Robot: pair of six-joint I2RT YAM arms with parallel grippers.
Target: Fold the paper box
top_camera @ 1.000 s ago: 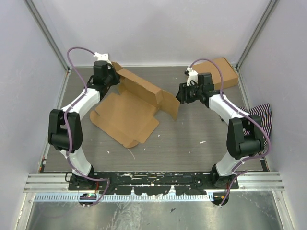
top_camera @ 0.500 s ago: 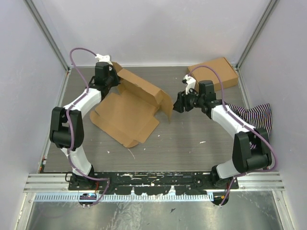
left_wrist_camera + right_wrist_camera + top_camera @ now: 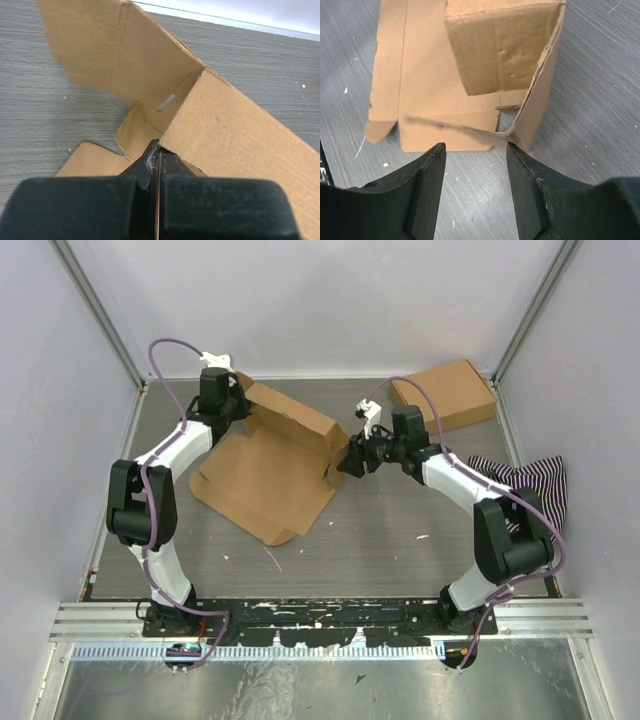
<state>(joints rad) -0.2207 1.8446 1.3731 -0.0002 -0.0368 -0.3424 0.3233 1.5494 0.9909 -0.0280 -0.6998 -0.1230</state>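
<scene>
While the left gripper is pinching the paper box by its raised back wall to anchor it, the right gripper, fingers spread, is meeting the end flap, apparently to fold it.

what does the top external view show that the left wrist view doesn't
Only the top external view: both arms, the right gripper at the right flap of the paper box, the flat carton and the striped cloth. Only the left wrist view: a thin slit in an upright panel, and the left gripper shut on a panel edge, seen up close. Both: the paper box, its panels partly raised, on the grey table.
</scene>
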